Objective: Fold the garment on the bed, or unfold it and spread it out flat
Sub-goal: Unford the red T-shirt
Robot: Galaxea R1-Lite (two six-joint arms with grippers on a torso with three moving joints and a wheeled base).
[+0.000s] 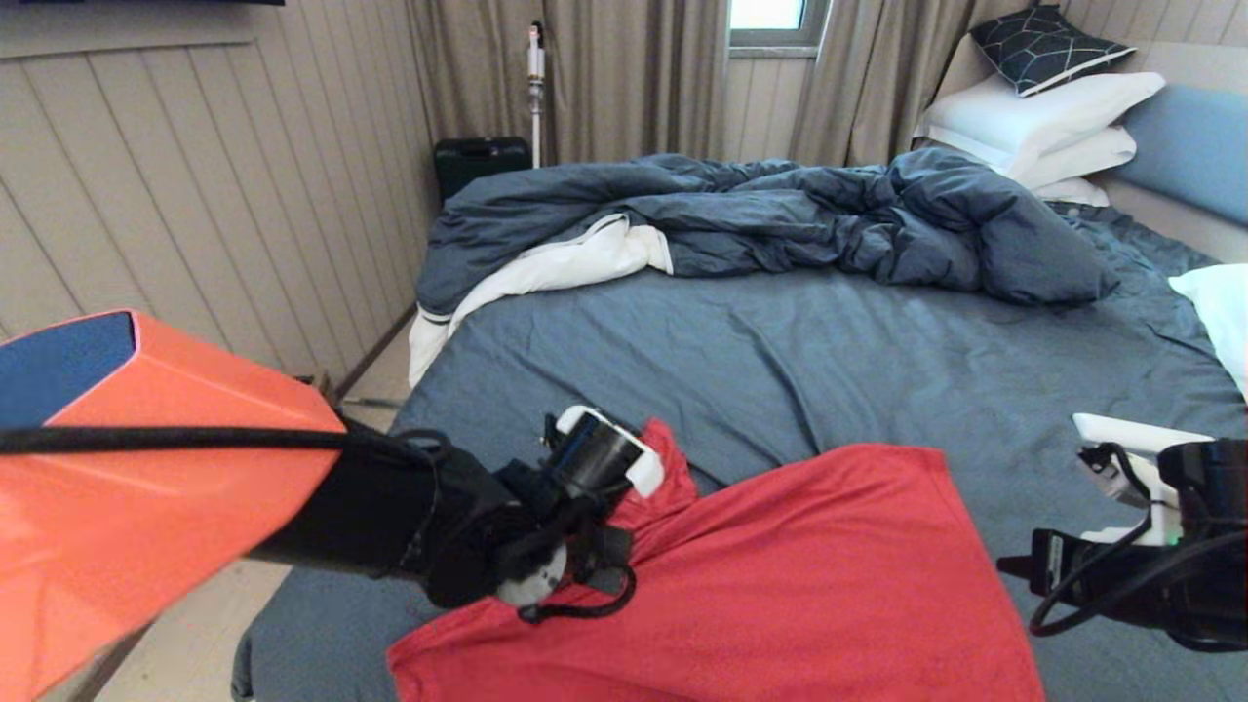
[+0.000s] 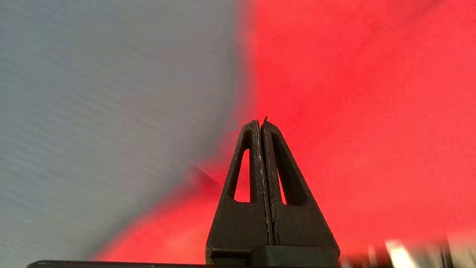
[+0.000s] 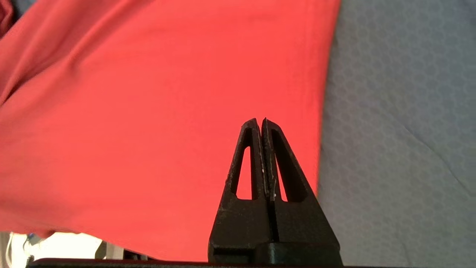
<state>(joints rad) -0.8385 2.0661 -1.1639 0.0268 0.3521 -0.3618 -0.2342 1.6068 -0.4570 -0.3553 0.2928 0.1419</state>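
Nearest the camera, the red garment point(image 1: 780, 585) lies on the near part of the bed point(image 1: 799, 361), spread over the blue-grey sheet with its plain side up; its right edge runs straight, while its far left corner is bunched into a small raised peak. The left tool point(image 2: 261, 124) sits at that bunched corner, at the garment's left edge, its 2 fingers pressed tightly together — in the left wrist view the tips lie right at the line where red cloth meets sheet, and whether any cloth is caught between them cannot be told. The left arm's orange shell point(image 1: 127, 487) fills the near left of the head view. The right tool point(image 3: 260, 124) hangs over the garment's right edge, its fingers likewise closed together with nothing between them, the red cloth beneath on one side and bare sheet on the other; in the head view its black and white wrist and dark fingertips show at the right border. Beyond the garment the sheet runs bare to a rumpled dark blue duvet point(image 1: 780, 214) heaped across the far part of the bed, a white lining showing at its left end. Farther right, white pillows point(image 1: 1043, 122) are stacked at the head — a dark patterned cushion point(image 1: 1048, 44) tops them. Behind stand a panelled wall and beige curtains point(image 1: 634, 78).
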